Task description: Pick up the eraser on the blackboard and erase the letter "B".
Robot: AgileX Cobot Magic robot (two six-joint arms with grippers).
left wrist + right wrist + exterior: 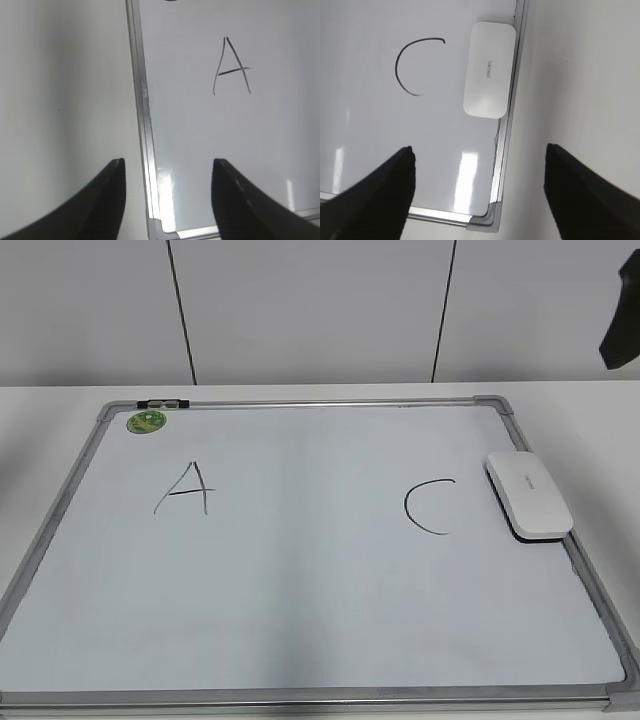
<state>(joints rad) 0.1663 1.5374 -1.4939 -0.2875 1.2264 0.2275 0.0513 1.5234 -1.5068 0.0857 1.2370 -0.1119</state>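
The blackboard (320, 600) is a white dry-erase board with a grey frame, lying flat on the table. The eraser (528, 494) is a white rounded block lying on the board's right edge, beside the black "C" (430, 506). A black "A" (186, 490) is on the left. No letter "B" shows; the board between "A" and "C" is blank. My left gripper (169, 161) is open and empty above the board's near left corner, with the "A" (231, 67) ahead. My right gripper (479, 147) is open and empty above the near right corner, short of the eraser (489, 70).
A round green magnet (146, 421) sits at the board's far left corner, next to a small black and silver clip (163, 402) on the top frame. White table (40, 410) surrounds the board. A dark arm part (620, 320) hangs at the upper right.
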